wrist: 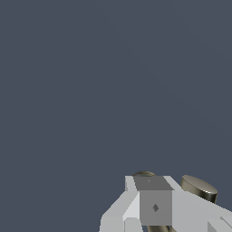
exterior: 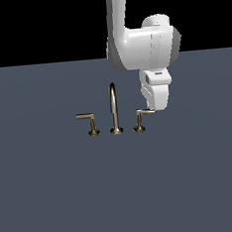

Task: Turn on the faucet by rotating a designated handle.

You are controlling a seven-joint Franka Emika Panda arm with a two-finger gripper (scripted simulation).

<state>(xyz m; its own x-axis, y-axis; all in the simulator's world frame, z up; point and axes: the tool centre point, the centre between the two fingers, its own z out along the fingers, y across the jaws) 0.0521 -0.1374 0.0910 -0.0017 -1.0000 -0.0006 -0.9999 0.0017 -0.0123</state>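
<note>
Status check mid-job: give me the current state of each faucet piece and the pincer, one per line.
Handle: upright, arm bending toward the exterior view's right, its tip at the pincer.
Twin lever: upright, untouched.
Spout: upright, no water visible.
Pincer: at handle's arm tip; open or shut unclear.

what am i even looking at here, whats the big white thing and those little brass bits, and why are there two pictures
These are renders from a physics simulator, not photos. The big white thing is a robot arm; its lower end is the gripper, the part that grasps. The exterior view comes from a camera off the arm, looking at the whole scene. The wrist view comes from a camera on the arm's wrist, so it shows the gripper up close with brass parts behind it.

On the grey surface stands a faucet: a tall arched spout and a lever on each side. The gripper is at the tip of the handle on the exterior view's right. Whether it is touching or clamped on it, the pictures do not show.
</note>
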